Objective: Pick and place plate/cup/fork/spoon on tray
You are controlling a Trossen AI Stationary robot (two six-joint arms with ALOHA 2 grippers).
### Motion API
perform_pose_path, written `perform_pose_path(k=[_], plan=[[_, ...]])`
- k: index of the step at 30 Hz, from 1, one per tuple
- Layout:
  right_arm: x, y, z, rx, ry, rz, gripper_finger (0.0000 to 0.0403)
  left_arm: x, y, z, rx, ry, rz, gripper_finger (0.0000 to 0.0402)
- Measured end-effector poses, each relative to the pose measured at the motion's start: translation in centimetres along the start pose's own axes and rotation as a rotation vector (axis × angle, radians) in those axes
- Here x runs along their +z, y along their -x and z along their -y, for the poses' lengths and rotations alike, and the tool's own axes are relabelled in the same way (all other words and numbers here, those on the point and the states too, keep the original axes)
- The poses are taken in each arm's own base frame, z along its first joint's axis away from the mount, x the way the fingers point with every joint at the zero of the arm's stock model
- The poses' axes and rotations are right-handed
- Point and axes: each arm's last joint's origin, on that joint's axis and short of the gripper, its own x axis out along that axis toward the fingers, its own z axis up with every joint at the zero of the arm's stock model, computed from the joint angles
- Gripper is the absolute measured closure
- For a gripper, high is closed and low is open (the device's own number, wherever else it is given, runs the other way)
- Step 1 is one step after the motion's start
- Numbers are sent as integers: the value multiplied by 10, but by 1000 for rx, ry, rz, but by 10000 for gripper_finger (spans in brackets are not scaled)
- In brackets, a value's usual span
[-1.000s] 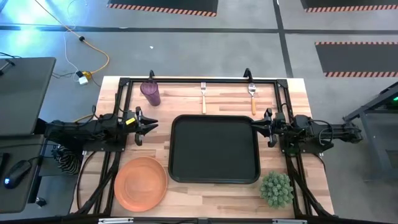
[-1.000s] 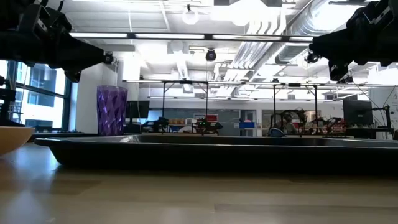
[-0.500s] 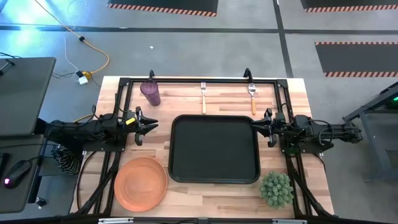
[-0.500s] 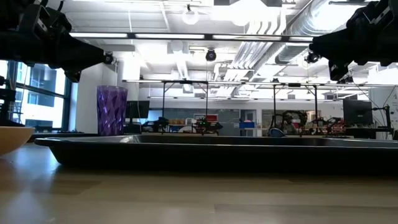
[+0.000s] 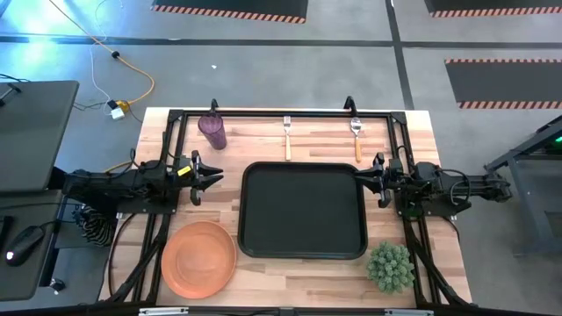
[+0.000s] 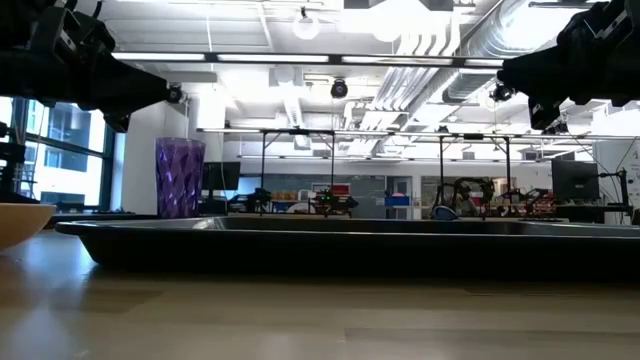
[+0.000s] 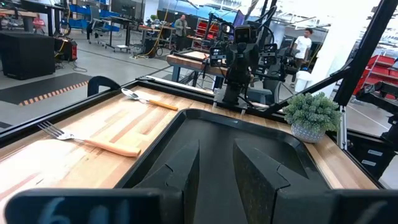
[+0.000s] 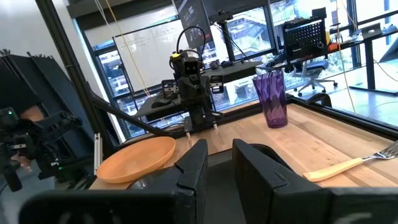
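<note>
Desk [image 5: 421, 140] carries the empty tray [image 5: 303, 211] at centre. Plate [image 5: 199, 258] at 7 o'clock, low view cuts it off. Cup [image 5: 212, 130] at 11, fork [image 5: 287, 137] at 12, spoon [image 5: 356, 138] at 1. Left gripper [image 5: 204, 178] at 9, right gripper [image 5: 367, 180] at 3, jaws slightly parted, holding nothing.

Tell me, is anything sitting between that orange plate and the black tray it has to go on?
Nothing visible does. The plate lies on bare wood just off the tray, at its near left corner, and the tray holds nothing. The left pincer hovers at the tray's left edge, empty. The little plant stands at the opposite corner.
</note>
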Motion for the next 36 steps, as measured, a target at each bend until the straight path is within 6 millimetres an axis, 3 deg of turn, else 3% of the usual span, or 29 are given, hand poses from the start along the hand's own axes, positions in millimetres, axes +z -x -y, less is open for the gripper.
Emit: perform_pose_path(k=[26,36], plan=[[0,0,0,0,0,0,336,0,0,0,0,3,0,314],[0,0,0,0,0,0,336,0,0,0,0,115,0,314]])
